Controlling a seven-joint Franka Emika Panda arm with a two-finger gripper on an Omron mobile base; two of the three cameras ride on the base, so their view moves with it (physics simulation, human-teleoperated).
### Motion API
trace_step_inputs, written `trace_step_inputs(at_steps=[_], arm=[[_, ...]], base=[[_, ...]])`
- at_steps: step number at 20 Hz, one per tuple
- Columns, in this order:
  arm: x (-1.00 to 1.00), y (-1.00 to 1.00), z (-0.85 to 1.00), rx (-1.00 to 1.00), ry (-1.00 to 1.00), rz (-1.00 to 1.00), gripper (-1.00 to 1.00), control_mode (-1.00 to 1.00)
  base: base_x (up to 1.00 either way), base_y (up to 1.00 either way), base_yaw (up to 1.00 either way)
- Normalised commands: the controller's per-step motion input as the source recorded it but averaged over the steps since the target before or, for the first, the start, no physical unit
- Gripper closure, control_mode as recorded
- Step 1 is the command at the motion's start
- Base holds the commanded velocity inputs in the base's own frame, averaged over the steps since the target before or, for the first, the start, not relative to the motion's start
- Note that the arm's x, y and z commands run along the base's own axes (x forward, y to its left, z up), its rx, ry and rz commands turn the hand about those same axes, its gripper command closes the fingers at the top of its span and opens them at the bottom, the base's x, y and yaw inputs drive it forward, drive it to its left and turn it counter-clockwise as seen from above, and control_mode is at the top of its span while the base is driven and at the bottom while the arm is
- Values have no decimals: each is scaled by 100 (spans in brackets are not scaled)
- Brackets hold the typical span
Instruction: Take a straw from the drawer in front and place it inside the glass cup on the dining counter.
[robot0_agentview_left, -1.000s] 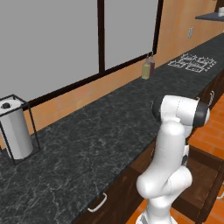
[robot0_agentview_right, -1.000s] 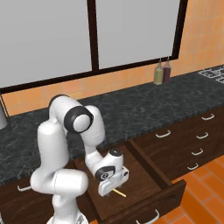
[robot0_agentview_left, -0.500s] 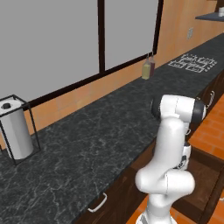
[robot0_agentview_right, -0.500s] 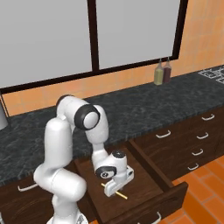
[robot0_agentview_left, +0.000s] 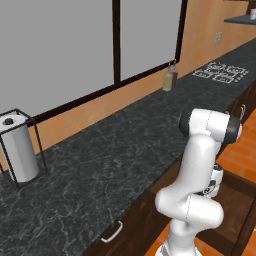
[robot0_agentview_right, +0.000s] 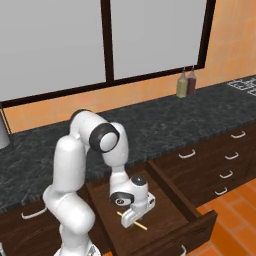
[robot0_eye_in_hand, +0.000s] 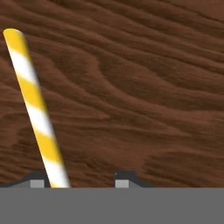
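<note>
Yellow-and-white straw (robot0_eye_in_hand: 38, 114) is seen beside one fingertip (robot0_eye_in_hand: 37, 179) on the drawer (robot0_agentview_right: 165, 212) floor (whether the half-closed fingers pinch it cannot be told). Before lifting, the gripper (robot0_agentview_right: 131, 218) should be centred on it.

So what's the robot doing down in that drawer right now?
Gripper low in open drawer. Straw on drawer floor, beside one fingertip; grip unconfirmed. Nothing blocking.

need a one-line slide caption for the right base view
White arm reaches into the open dark brown wooden drawer, its claw low over the thin yellow straw lying on the drawer floor.
</note>
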Motion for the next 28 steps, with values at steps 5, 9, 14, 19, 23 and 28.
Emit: trace_step_inputs(at_steps=[5, 9, 14, 19, 23, 28], arm=[[0, 0, -48, 0, 0, 0, 100, -100], [1, 0, -20, 0, 0, 0, 100, -100], [-6, 0, 13, 0, 4, 0, 100, -100], [-37, -2, 76, 0, 0, 4, 100, -100], [-20, -4, 100, 0, 1, 1, 100, -100], [-3, -21, 100, 9, 9, 0, 100, -100]], base=[[0, 0, 0], [0, 0, 0], [0, 0, 0], [0, 0, 0], [0, 0, 0], [0, 0, 0]])
